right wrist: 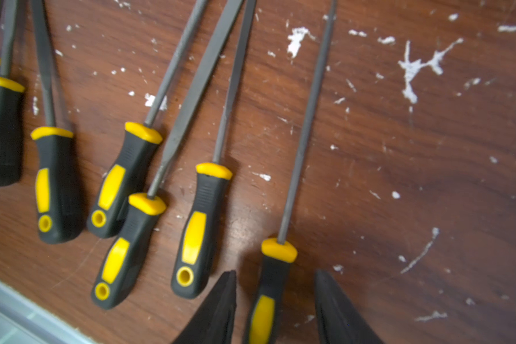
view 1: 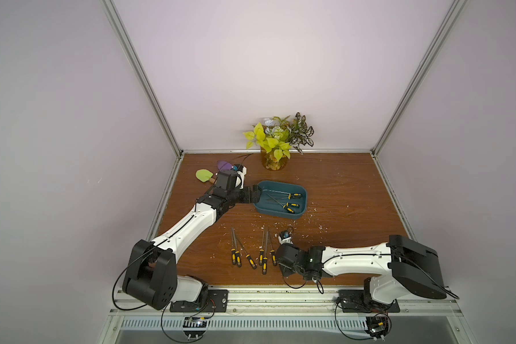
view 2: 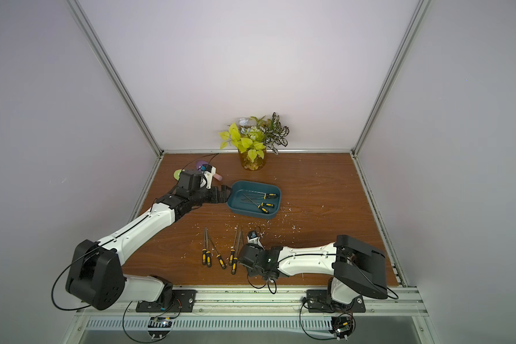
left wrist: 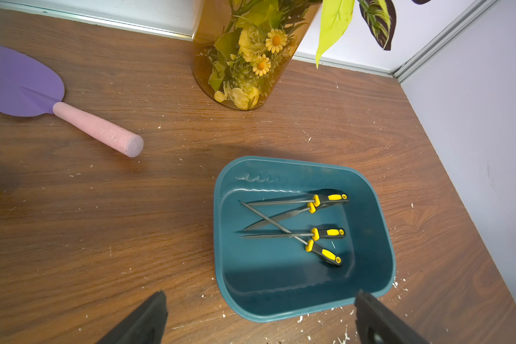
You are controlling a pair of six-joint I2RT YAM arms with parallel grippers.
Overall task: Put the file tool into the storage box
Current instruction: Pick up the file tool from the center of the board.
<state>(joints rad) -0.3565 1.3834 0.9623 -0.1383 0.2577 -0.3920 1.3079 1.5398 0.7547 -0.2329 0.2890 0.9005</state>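
Now: right claw astride a file handle, left claw wide at the box

At the near side of the table [view 1: 340, 193], the right gripper [right wrist: 274, 272] is low over the right end of a row of loose files [view 1: 264, 266]. Its two black fingers [right wrist: 218, 306] stand apart on either side of the black-and-yellow handle of one file tool [right wrist: 296, 166]. Wood shows on each side of the handle, so nothing is clamped. That file lies flat on the wood, shaft pointing toward the far side, near its neighbours but not touching them.

The storage box [view 1: 276, 212] sits around the middle of the table, farther back than the row and well apart from it. Several stored files [left wrist: 276, 223] lie inside, shafts crossing, handles toward its right end. The left gripper [left wrist: 259, 293] is at the box's left end, jaws spread wide and holding nothing. It does not touch the rim.

Behind the box an amber plant jar [view 1: 274, 162] stands by the far wall. A purple trowel [left wrist: 18, 83] and a green trowel [view 1: 203, 175] lie at the far left. White flecks [right wrist: 414, 68] litter the wood.
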